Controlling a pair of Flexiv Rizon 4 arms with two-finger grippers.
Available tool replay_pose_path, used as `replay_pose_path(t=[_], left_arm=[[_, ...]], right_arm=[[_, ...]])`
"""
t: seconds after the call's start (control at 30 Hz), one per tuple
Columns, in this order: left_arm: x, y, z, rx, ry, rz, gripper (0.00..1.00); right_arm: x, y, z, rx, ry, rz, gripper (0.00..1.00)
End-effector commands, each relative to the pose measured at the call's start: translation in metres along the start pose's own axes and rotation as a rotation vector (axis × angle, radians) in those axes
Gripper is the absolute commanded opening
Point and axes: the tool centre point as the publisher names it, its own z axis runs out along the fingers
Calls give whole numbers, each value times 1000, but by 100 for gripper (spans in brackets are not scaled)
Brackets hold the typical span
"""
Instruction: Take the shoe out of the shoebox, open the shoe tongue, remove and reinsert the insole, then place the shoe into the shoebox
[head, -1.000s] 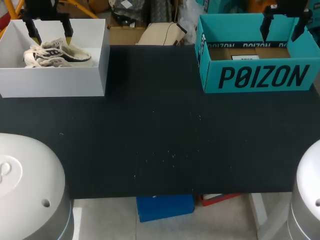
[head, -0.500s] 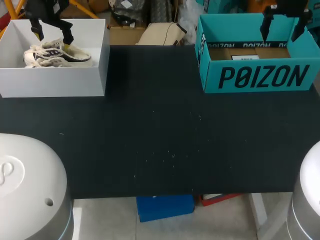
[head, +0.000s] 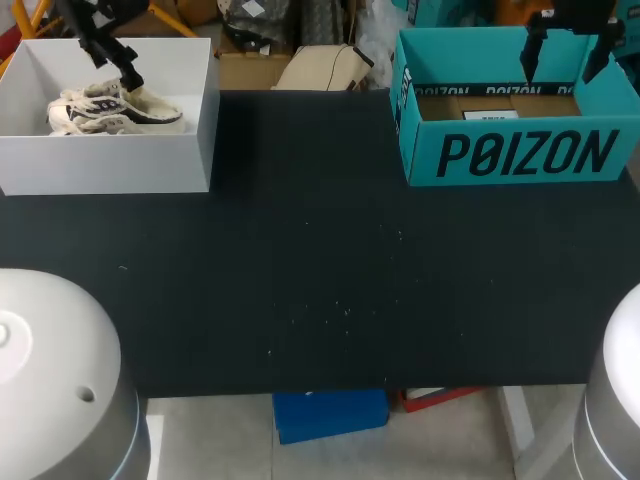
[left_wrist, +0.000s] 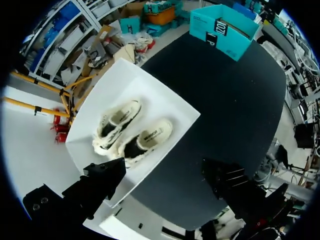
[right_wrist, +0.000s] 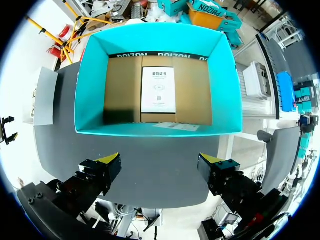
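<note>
Two cream sneakers with dark trim (head: 115, 108) lie side by side in a white open box (head: 110, 160) at the table's far left. My left gripper (head: 112, 62) hangs open just above them, nothing between its fingers. In the left wrist view the pair of sneakers (left_wrist: 131, 132) lies below and ahead of the left gripper (left_wrist: 165, 185), inside the white box (left_wrist: 165, 95). At the far right stands a teal shoebox (head: 520, 155), and my right gripper (head: 563, 62) is open above it. The right wrist view looks into the teal shoebox (right_wrist: 150, 130), which holds only a cardboard floor and a paper sheet (right_wrist: 157, 90); the right gripper (right_wrist: 159, 167) is empty.
A black mat (head: 320, 250) covers the table between the two boxes. The white bases of my arms (head: 50, 380) fill the near corners.
The left gripper has turned about its wrist and shifted slightly over the white box, one finger now above the sneakers. The right arm has kept still.
</note>
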Motion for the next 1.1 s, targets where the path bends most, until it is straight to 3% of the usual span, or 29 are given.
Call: replay_pose_path(t=[0.03, 0.17, 0.23, 0.3, 0.47, 0.5, 0.53, 0.57, 0.7, 1.1], left_arm=[[-2, 6, 2, 102, 53, 374, 100], [-2, 6, 2, 102, 53, 374, 100], [-5, 7, 7, 52, 88, 408, 100], [-12, 10, 10, 14, 99, 412, 100], [-33, 21, 22, 7, 132, 401, 100], [-36, 23, 25, 3, 133, 402, 94], [-39, 25, 28, -1, 135, 401, 47], [-42, 26, 31, -14, 134, 405, 37], [-52, 28, 44, -28, 137, 402, 45], [-72, 19, 89, -69, 132, 433, 48]], right_arm=[[0, 0, 0, 0, -1, 0, 100], [0, 0, 0, 0, -1, 0, 100], [0, 0, 0, 0, -1, 0, 100], [0, 0, 0, 0, -1, 0, 100], [0, 0, 0, 0, -1, 0, 100], [0, 0, 0, 0, -1, 0, 100], [0, 0, 0, 0, -1, 0, 100], [0, 0, 0, 0, -1, 0, 100], [0, 0, 0, 0, -1, 0, 100], [0, 0, 0, 0, -1, 0, 100]])
